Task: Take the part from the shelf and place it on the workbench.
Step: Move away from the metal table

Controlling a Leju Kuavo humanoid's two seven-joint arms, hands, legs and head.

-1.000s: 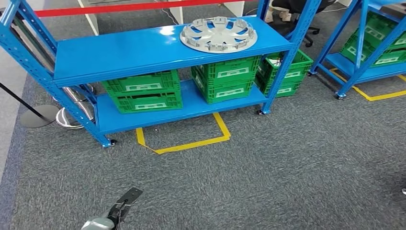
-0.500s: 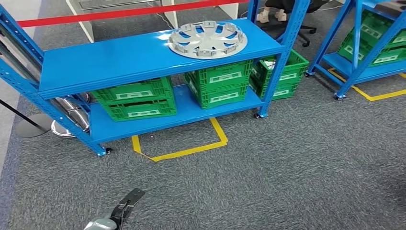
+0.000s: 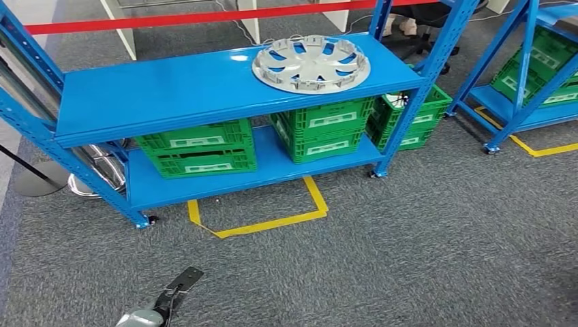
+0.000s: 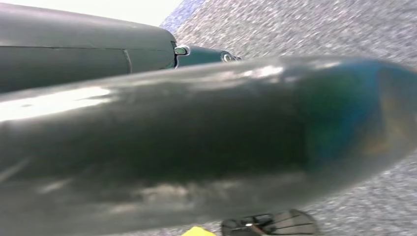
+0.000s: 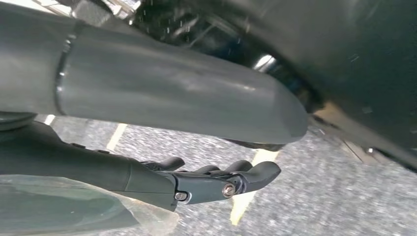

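One part [image 3: 311, 63], a silver wheel cover, lies flat on the right end of the top board of a blue shelf [image 3: 170, 85], near the right upright. Three stacks of green crates [image 3: 198, 146] sit below it: two on the lower board, one on the floor at the right. Yellow tape [image 3: 266, 219] marks the grey carpet in front of the shelf. A second blue shelf [image 3: 525, 61] stands far right. The left robot hand [image 3: 178, 286] hangs low at the near left, grip state not discernible. The right robot hand [image 5: 216, 179] hangs over the carpet, fingers loosely curled, grasping nothing.
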